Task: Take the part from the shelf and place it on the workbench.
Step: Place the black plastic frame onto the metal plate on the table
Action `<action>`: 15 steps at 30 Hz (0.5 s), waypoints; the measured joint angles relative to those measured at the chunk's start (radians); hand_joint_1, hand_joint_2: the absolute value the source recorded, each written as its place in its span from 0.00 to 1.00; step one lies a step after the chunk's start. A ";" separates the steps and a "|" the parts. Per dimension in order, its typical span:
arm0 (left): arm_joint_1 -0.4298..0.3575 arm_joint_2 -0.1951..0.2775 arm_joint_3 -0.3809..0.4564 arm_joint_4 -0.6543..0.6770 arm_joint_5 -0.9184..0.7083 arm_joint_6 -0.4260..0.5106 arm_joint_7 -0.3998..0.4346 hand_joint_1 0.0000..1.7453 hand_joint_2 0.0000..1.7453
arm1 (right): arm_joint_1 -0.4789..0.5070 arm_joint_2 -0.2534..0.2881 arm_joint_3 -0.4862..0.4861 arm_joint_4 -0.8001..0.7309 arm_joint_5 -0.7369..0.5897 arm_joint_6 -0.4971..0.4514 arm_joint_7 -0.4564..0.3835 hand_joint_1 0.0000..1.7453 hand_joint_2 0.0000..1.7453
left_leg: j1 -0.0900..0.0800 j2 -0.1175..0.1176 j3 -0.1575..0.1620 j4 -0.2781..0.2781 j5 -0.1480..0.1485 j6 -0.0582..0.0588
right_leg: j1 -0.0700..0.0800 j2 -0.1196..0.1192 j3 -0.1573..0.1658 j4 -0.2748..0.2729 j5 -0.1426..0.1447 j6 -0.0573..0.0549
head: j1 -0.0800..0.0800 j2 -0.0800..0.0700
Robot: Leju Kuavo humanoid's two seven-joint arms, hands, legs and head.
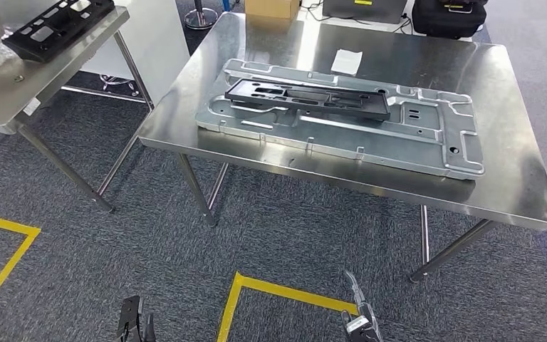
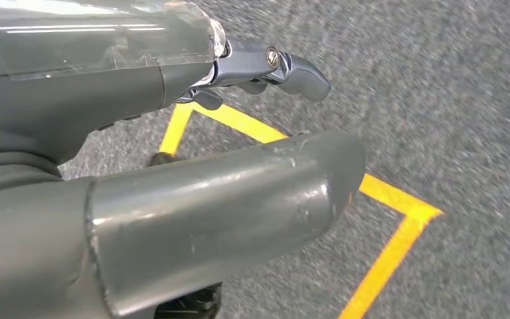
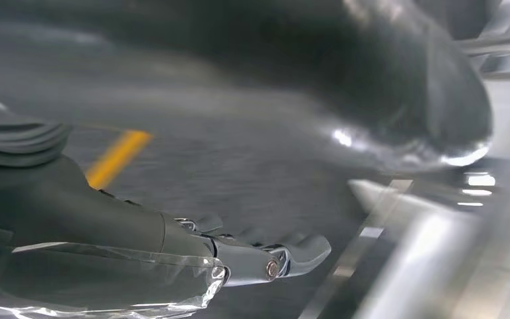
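Observation:
A long black plastic part [image 1: 306, 96] lies on a big silver stamped plate [image 1: 427, 139] on the steel workbench [image 1: 513, 171] ahead. A second black part [image 1: 57, 25] rests on the steel table [image 1: 7, 100] at the far left. My left hand [image 1: 134, 326] hangs low over the carpet and holds nothing. In the left wrist view its thumb [image 2: 226, 212] and dark fingers [image 2: 292, 70] stand apart. My right hand [image 1: 360, 317] also hangs low, in front of the workbench, empty. Its fingers [image 3: 272, 256] are stretched out away from the thumb [image 3: 398, 80].
A white paper slip [image 1: 347, 60], a cardboard box [image 1: 272, 7] and a black case [image 1: 449, 14] sit at the workbench's far side. Yellow tape [image 1: 256, 292] marks the grey carpet. Thin table legs [image 1: 199, 192] stand under the bench and the left table.

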 joint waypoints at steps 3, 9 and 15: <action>0.000 0.002 -0.012 -0.001 0.017 0.000 -0.008 0.00 0.00 | -0.071 -0.009 -0.095 0.228 -0.007 0.021 -0.022 0.00 0.00 | -0.001 -0.001 0.145 -0.177 0.035 0.008 | 0.001 -0.001 -0.045 0.023 0.025 0.013 | -0.001 0.000; 0.012 0.004 -0.021 -0.003 0.041 0.004 -0.022 0.00 0.00 | -0.145 -0.045 -0.266 0.584 -0.032 0.054 0.058 0.00 0.00 | -0.009 -0.003 0.180 -0.290 0.036 0.060 | -0.004 -0.003 -0.071 0.046 0.017 0.051 | -0.003 0.000; 0.029 0.007 -0.027 -0.005 0.063 0.011 -0.026 0.00 0.00 | -0.142 -0.072 -0.349 0.751 -0.026 0.027 0.321 0.00 0.00 | -0.014 -0.025 0.078 -0.283 0.116 0.073 | -0.007 0.006 -0.100 0.312 -0.153 0.057 | 0.004 0.000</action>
